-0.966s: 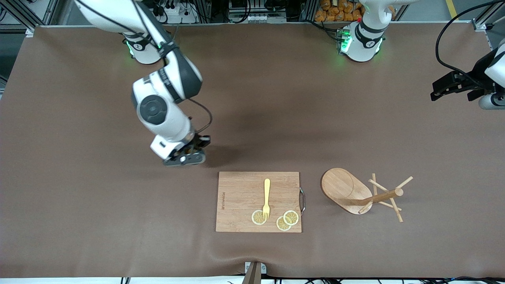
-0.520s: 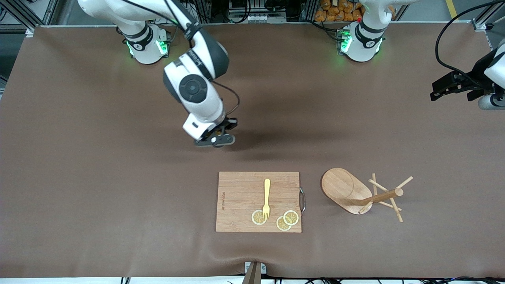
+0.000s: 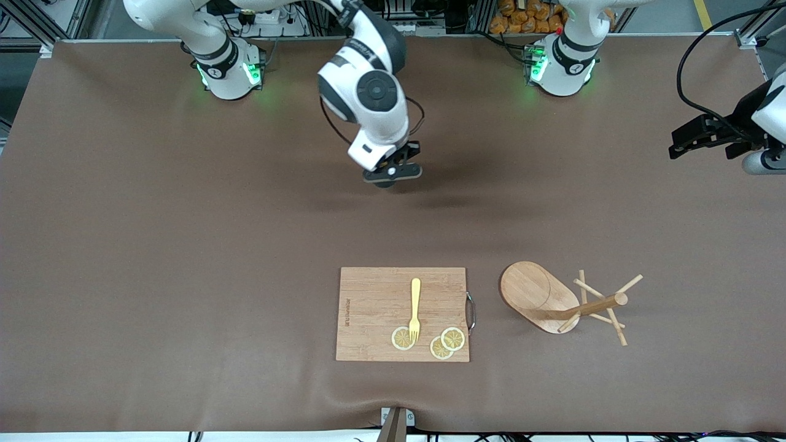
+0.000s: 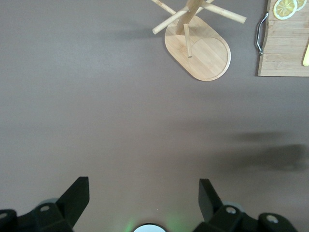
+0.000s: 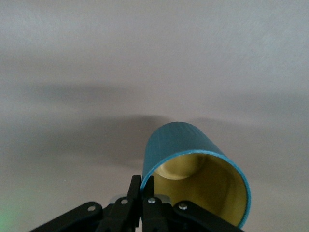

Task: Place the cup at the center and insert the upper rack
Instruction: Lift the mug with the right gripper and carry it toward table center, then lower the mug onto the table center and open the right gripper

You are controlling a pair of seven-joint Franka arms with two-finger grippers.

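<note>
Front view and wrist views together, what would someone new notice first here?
Probably the right end effector, up over bare table between the two arm bases, pinching the rim of the teal cup with its yellow inside. Next, the wooden mug tree standing upright, beside the cutting board that carries a yellow fork and lemon slices. The left end effector waits open at the left arm's end of the table.

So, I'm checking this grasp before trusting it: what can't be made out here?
- Front view: the cup is hidden under the right pincer and wrist.
- Right wrist view: the cup shows no handle, and its rim is cut off by the picture's edge.
- Left wrist view: the upper rack has its post and pegs cut off by the edge.
</note>
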